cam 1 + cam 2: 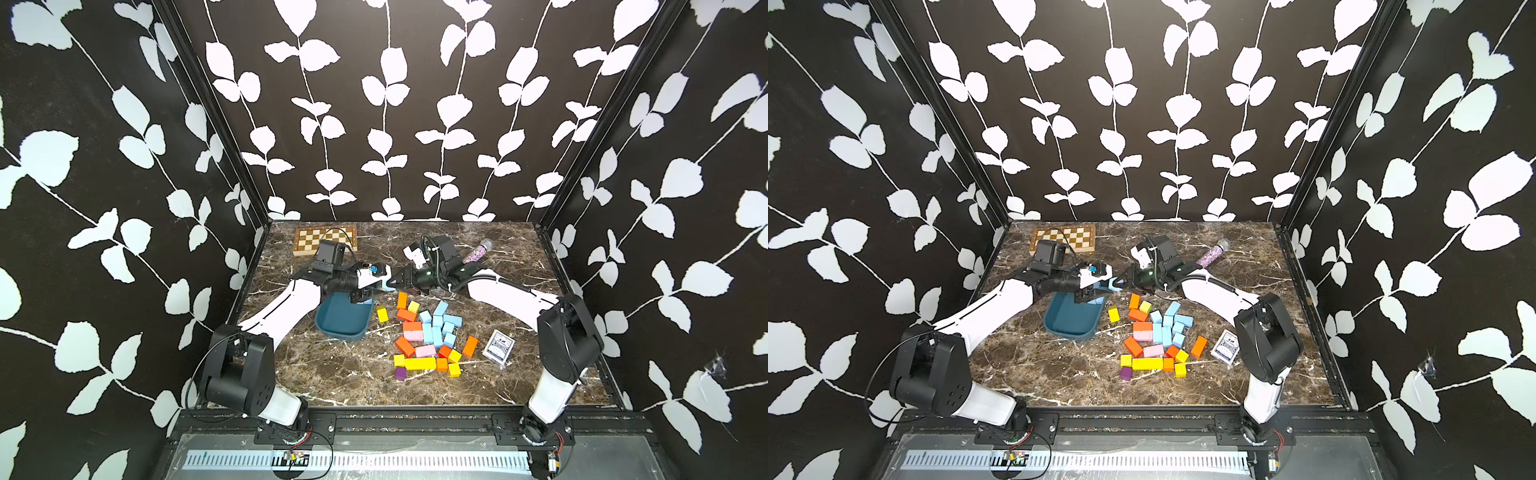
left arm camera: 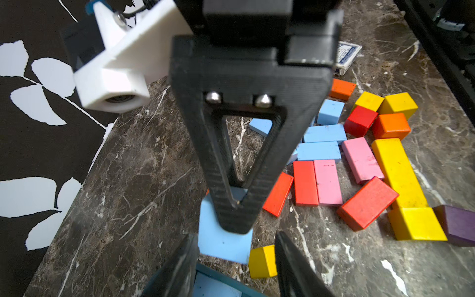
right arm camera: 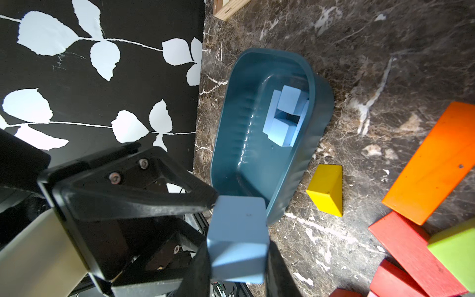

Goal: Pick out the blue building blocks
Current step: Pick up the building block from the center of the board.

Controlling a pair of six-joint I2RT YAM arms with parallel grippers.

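Grippers meet tip to tip just off the tray's corner.
Right gripper (image 1: 395, 282) pinches one blue block (image 3: 237, 239) above the table (image 1: 332, 374), by the 1 o'clock corner of the tray (image 1: 338, 336). Left gripper (image 2: 236, 239) straddles that block at a middling width, one finger against it, a gap at the other. A few blue blocks (image 3: 285, 115) lie in the tray's 1 o'clock end; more (image 1: 438, 328) sit loose mid-table, packed against the other blocks (image 1: 419, 363), which are orange, red, pink, yellow, green and purple. Card box (image 1: 498, 347) at 4 o'clock has blue print, its lettering too blurred to read. Chessboard (image 1: 305, 241) sits at 11, microphone (image 1: 478, 250) at 1. Bare marble runs from 6 to 8 o'clock along the front edge.
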